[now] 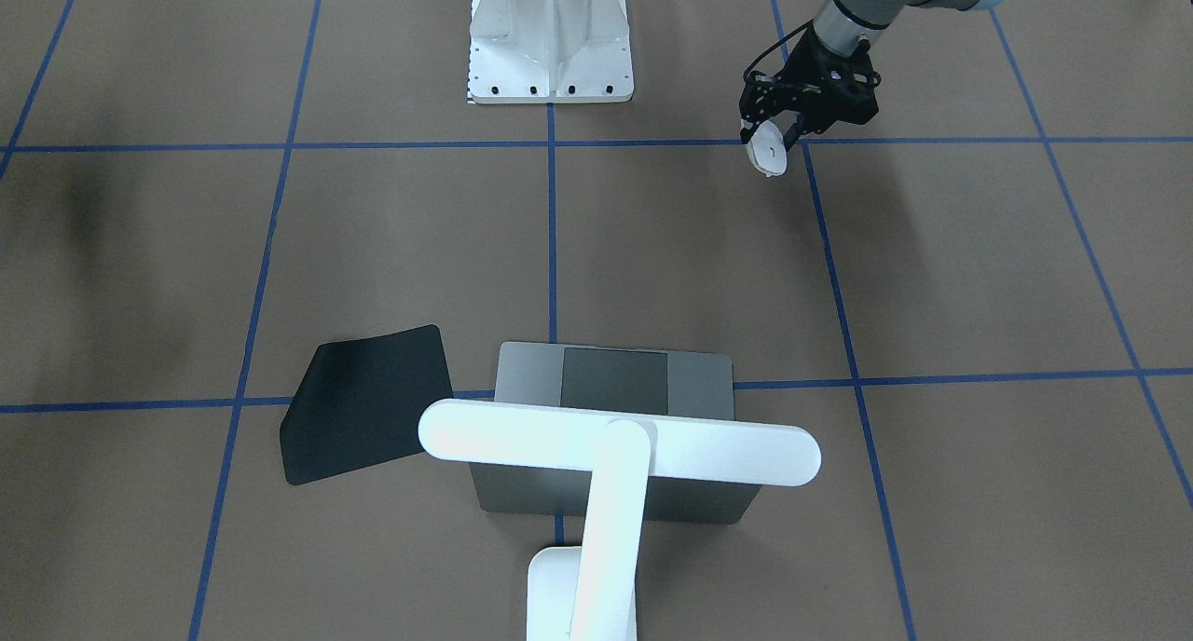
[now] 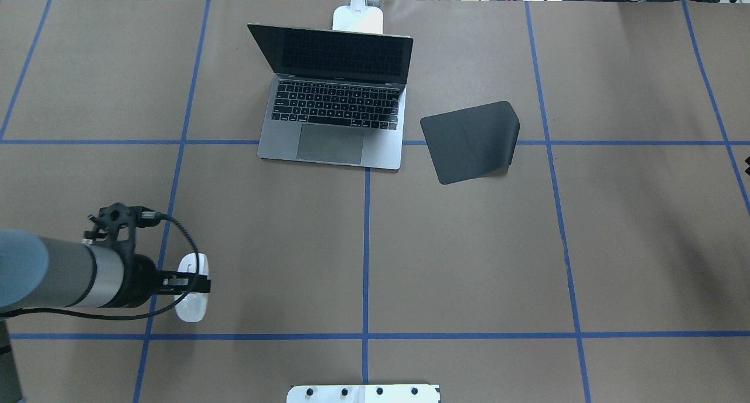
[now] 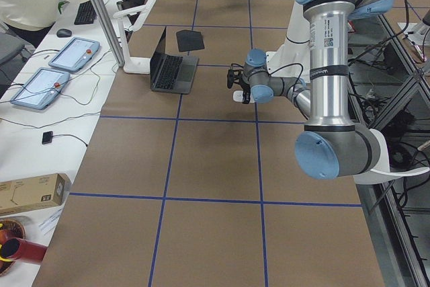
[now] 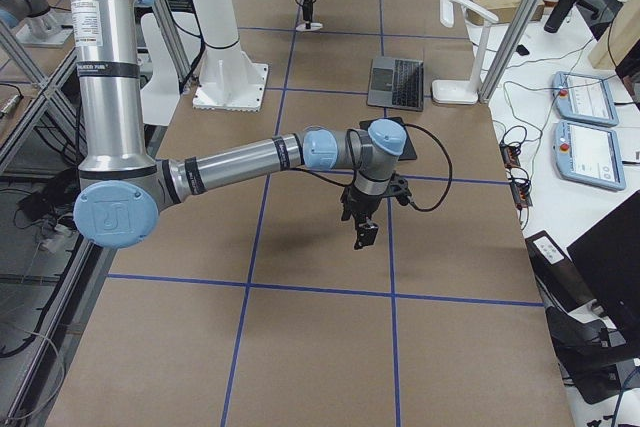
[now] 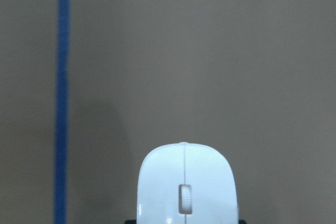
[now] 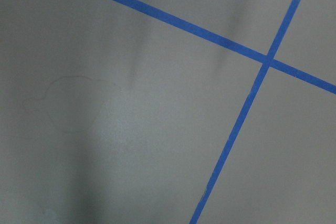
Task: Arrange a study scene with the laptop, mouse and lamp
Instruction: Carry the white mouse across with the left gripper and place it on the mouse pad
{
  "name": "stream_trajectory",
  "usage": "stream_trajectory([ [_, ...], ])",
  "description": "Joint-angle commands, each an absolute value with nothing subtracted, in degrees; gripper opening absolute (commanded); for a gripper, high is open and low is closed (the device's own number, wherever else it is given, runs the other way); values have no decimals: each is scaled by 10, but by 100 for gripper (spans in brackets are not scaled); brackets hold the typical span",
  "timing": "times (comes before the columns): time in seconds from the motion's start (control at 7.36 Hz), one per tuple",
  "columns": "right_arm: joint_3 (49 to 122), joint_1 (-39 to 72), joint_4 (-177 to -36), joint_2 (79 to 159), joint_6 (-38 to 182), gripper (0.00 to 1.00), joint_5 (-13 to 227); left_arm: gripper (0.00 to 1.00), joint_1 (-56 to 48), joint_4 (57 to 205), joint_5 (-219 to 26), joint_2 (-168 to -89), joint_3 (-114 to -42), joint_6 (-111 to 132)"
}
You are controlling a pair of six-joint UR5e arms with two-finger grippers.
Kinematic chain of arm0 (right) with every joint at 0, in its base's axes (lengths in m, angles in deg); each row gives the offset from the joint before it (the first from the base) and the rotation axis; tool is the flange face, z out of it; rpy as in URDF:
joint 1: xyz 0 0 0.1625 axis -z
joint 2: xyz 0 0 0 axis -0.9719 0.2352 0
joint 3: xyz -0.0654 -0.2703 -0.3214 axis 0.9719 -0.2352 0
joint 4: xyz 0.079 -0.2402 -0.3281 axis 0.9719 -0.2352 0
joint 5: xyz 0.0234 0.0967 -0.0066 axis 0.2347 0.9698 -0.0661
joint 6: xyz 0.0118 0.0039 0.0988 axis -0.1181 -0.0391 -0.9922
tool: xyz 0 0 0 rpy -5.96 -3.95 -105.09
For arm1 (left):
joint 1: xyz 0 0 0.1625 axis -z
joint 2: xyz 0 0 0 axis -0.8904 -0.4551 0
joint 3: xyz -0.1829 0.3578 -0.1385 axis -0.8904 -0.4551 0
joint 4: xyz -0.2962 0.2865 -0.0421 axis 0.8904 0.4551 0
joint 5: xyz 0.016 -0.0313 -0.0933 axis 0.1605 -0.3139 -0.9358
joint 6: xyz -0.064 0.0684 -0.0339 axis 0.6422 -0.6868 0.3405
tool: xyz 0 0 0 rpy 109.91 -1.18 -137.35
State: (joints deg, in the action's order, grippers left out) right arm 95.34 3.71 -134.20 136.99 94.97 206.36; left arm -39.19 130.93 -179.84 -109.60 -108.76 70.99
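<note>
Lamp [image 1: 620, 455] base cut off at btm (front view), head covering laptop [image 1: 615, 380] middle; mouse [image 5: 186, 182] rear cropped.

The small white mouse [image 2: 190, 309] is clamped between the left jaws, scroll wheel facing up. The space-grey laptop [image 2: 334, 139] stands open with a dark screen, well ahead and to the right of those jaws. Farther still, the white lamp [image 1: 615, 445] rises just behind it, bar head level above the lid.
</note>
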Motion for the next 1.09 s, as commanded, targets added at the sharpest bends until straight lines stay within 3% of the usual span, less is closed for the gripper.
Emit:
stream_trajectory([
  [0.0, 953, 37, -1342, 1366, 945, 100, 2064, 0, -388, 1156, -1793, -1231, -1086, 709],
  [0.27, 954, 37, -1341, 1365, 934, 100, 2064, 0, -388, 1108, -1784, -1321, -1059, 709],
  [0.95, 950, 38, -1310, 1356, 816, 100, 2052, 0, -389, 1076, -1710, -1527, -900, 767],
])
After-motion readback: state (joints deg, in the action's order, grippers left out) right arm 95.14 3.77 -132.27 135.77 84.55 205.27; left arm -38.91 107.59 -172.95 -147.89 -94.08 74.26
